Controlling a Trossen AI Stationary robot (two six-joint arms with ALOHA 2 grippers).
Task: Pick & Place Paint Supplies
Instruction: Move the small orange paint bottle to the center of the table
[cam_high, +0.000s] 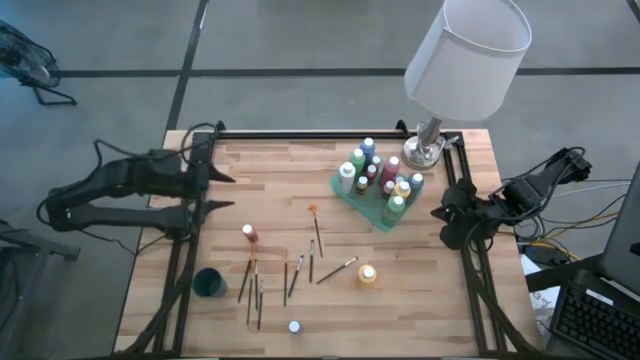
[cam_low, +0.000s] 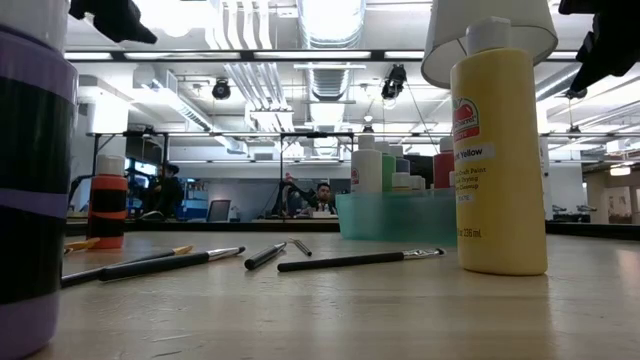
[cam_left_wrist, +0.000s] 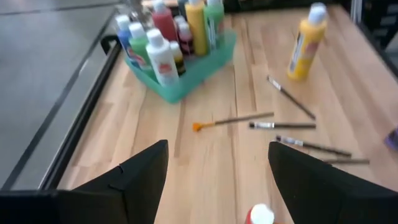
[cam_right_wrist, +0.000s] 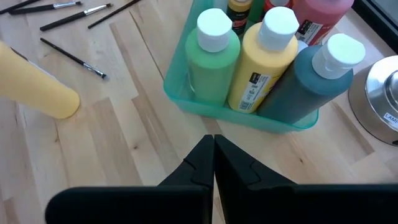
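Start at nine o'clock in your overhead view: your left pincer (cam_high: 222, 192) hangs released over the desk (cam_high: 290, 160) edge, jaws wide and grasping nothing, nose aimed inward toward the loose supplies. That stance looks like a ready approach, since the nearest loose thing, the red bottle (cam_high: 249, 233), stands just in front of it.

At seven o'clock the small dark cup (cam_high: 209, 283) stands alone. Moving toward six, you see the brushes (cam_high: 252, 288) scattered flat on the wood, fanned at different angles and lying close together; one orange-tipped brush (cam_high: 315, 226) lies closer to centre. They lie loose because none has been gathered yet, I judge. A small white-capped bottle (cam_high: 294, 326) stands near the bottom edge, and the yellow bottle (cam_high: 367, 274) stands at about five o'clock, apart from the rest.

At one o'clock the green tray (cam_high: 352, 199) holds a packed cluster of upright bottles, which suggests it is the place where you collect them. The lamp (cam_high: 466, 55) rises just behind it, its base (cam_high: 423, 150) beside the tray, so you have little room on that side.

At three o'clock your right pincer (cam_high: 448, 212) is clenched on nothing, parked at the desk edge close to the tray, apparently waiting
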